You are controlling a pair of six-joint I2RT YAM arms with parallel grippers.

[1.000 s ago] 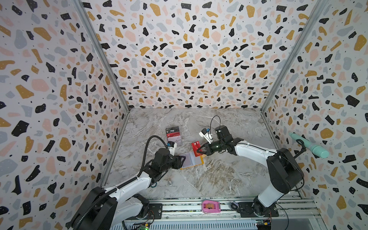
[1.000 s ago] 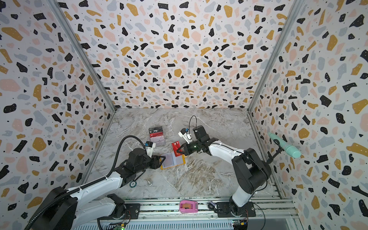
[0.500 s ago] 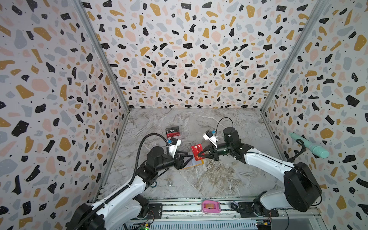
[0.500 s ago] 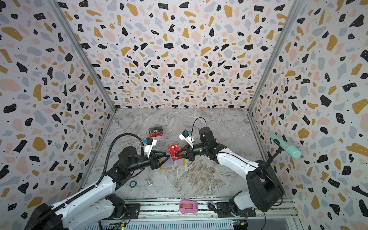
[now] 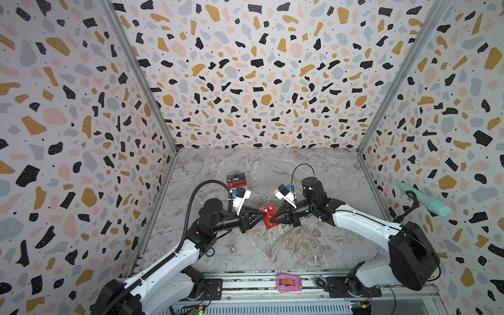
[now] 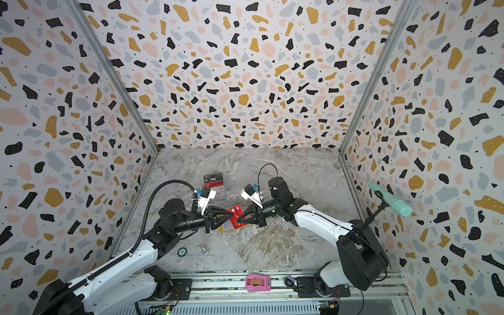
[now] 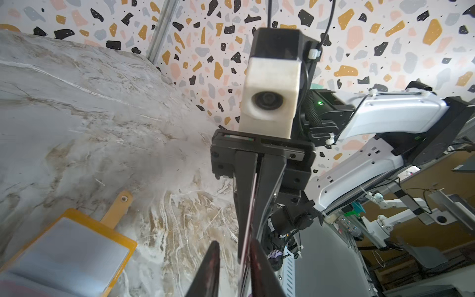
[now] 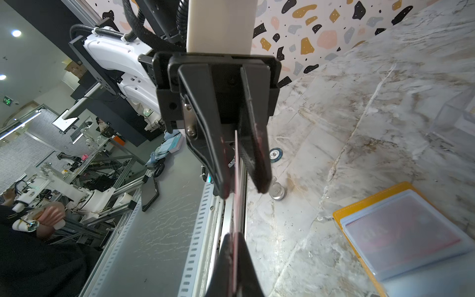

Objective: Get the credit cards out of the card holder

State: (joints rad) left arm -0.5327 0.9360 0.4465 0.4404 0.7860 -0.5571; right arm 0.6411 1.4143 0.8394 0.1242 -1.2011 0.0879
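1. Where the two arms meet over the middle of the bench (image 5: 300, 174), you see a red card (image 5: 266, 211) held on edge in the air. It is clear of the bench and high above the card holder (image 5: 253, 230).
2. Right end effector (image 5: 271, 219) — clamped on the red card. In the right wrist view its own fingers (image 8: 246, 277) pinch one edge of the card.
3. Left end effector (image 5: 263, 215) — its jaws stand a little apart, one on each side of the card's opposite edge. In the right wrist view a narrow gap shows beside the card, and you see no firm pinch.
4. The card holder lies open and flat on the bench under the card, yellow cover down and clear sleeves (image 8: 406, 231) up. Its snap tab (image 7: 118, 205) sticks out over the marble. A reddish shape shows through the top sleeve; you cannot tell whether it is a card or a reflection.
5. A clear stand (image 6: 221, 189) sits toward the back wall, beyond the left wrist. A dark card (image 6: 213, 178) lettered "Vip" stands in it.
6. Near the front edge a round chip (image 6: 182, 251) and a small metal cap (image 6: 204, 250) lie close together on the bench. A pink tape dispenser (image 5: 289, 283) rests on the rail in front.
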